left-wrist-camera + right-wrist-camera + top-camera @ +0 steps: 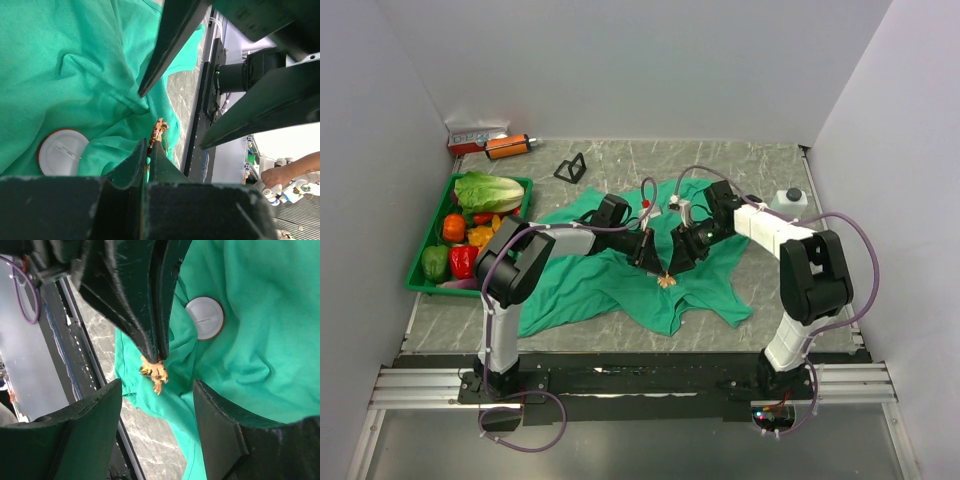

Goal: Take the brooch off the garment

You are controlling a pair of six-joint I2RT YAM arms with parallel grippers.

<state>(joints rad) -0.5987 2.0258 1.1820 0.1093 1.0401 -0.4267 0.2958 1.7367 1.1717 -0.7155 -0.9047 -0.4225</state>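
Pinching now: the left gripper [157, 351], jaws pressed together on the brooch [155, 373] at their very tips.
Other hand: the right gripper [157, 385], jaws apart, one to each side of the brooch, touching nothing that shows.
Brooch place: just below the centre of the overhead view, over the body of the teal T-shirt [582, 288]. Whether its pin is free of the cloth cannot be told.
Brooch handling: probably light, rigid and spiky, and small enough to slip from a tip pinch. Best taken across its body and drawn along the pin, not sideways.
Cloth handling: soft and wrinkled, likely to lift and stretch with any pull, so it wants pinning down just beside the brooch.
Also on the cloth: a white disc [61, 152] with a red rim, lower left in the left wrist view.
Surface: grey marbled tabletop [750, 160], smooth-looking, so the shirt may slide.
Room: white walls on three sides. A green tray [416, 272] of vegetables at left and a white bottle [790, 198] at right, both well apart from the work.
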